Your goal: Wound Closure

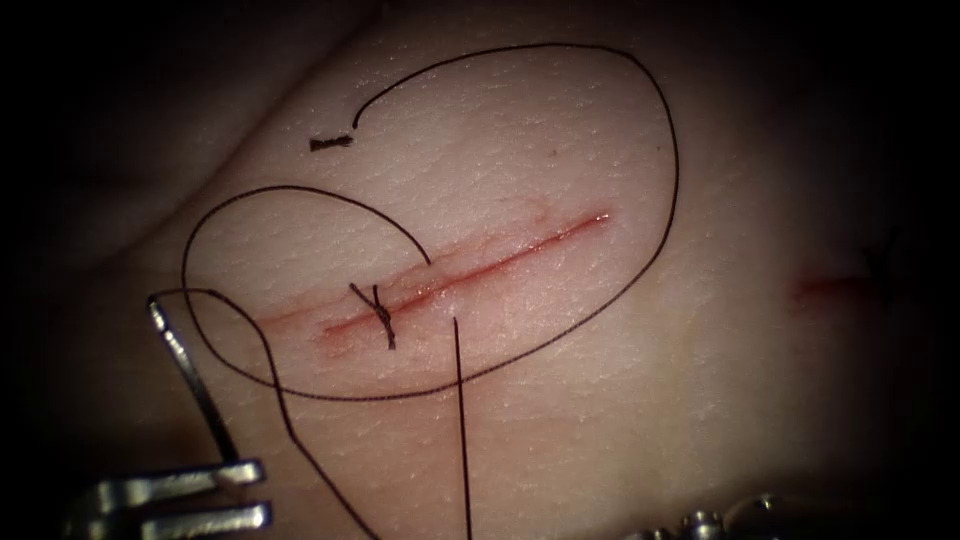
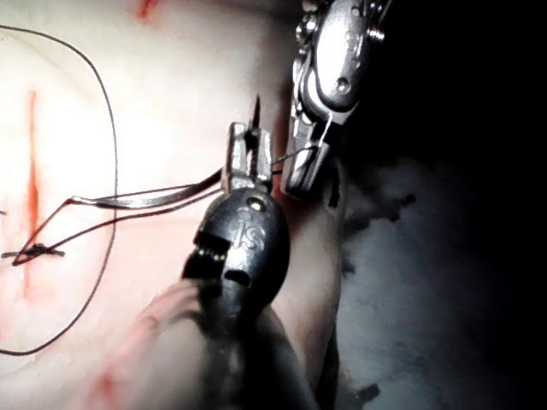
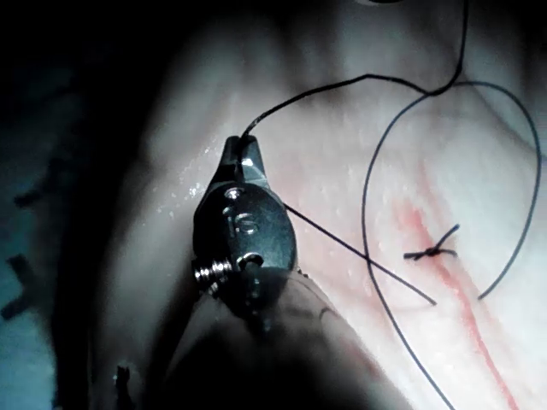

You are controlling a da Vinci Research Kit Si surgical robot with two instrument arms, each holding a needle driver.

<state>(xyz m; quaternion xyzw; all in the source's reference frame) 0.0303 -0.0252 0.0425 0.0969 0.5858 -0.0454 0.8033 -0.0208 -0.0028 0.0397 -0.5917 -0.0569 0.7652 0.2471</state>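
Progress: one knotted stitch [image 1: 380,318] tied near 8 o'clock end of cut [image 1: 500,262]; remainder toward 2 o'clock probably still to close. Needle [image 1: 192,372] out of tissue [image 1: 600,400], at 8 o'clock from stitch, clamped by left tool [image 1: 255,492] near end away from thread [image 1: 676,180]. Right tool [image 3: 241,154] closed on thread.

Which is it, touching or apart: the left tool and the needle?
Touching. The left wrist view shows the left tool shut on the needle near one end, outside the tissue. The right tool grips thread.
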